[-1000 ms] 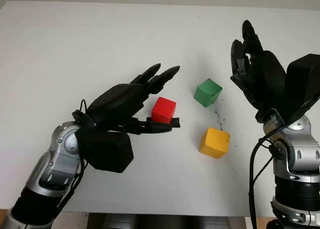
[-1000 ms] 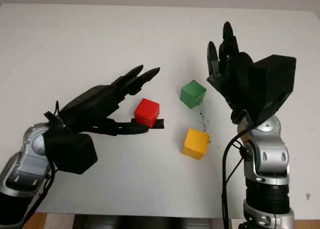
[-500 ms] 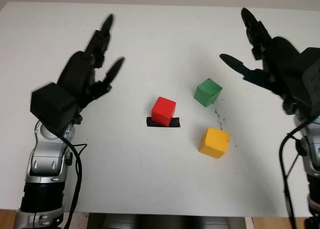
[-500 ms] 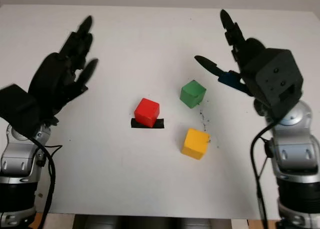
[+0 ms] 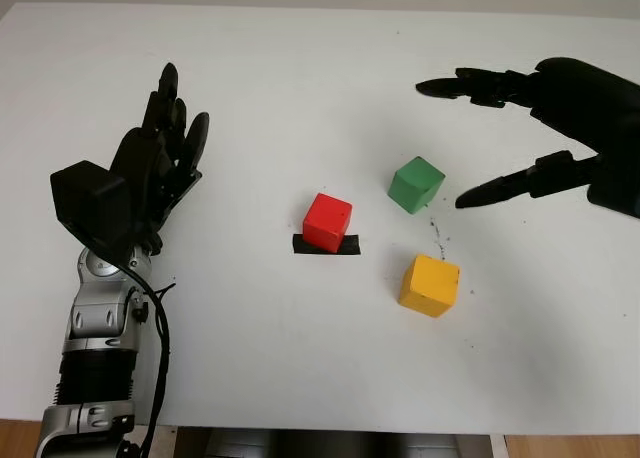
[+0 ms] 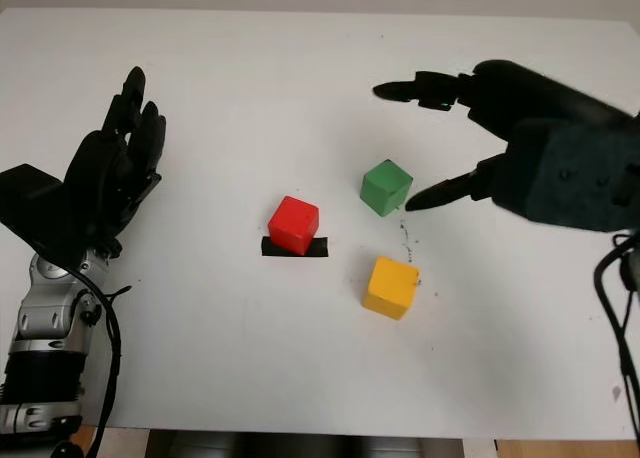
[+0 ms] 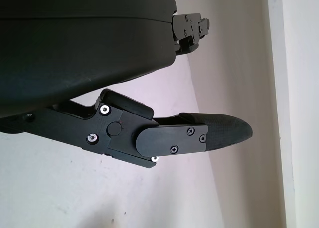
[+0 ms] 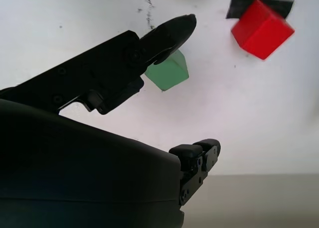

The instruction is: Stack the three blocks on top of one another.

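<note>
Three blocks lie apart on the white table (image 5: 300, 358). The red block (image 5: 327, 221) sits in the middle on a strip of black tape (image 5: 325, 244). The green block (image 5: 415, 184) lies to its right and a little farther back, and the yellow block (image 5: 430, 285) is nearer the front. My right hand (image 5: 440, 145) is open and reaches in from the right, its fingers pointing left above and beside the green block without touching it. In the right wrist view its thumb (image 8: 169, 34) overlaps the green block (image 8: 168, 71), with the red block (image 8: 261, 28) beyond. My left hand (image 5: 180, 118) is open and raised at the far left.
The table's front edge (image 5: 320, 430) runs below the blocks. A line of small dark specks (image 5: 437, 233) marks the table between the green and yellow blocks.
My left hand has pulled away from the red block to the far left and turned upright. My right hand has swung down and leftward, its fingers now level near the green block.
</note>
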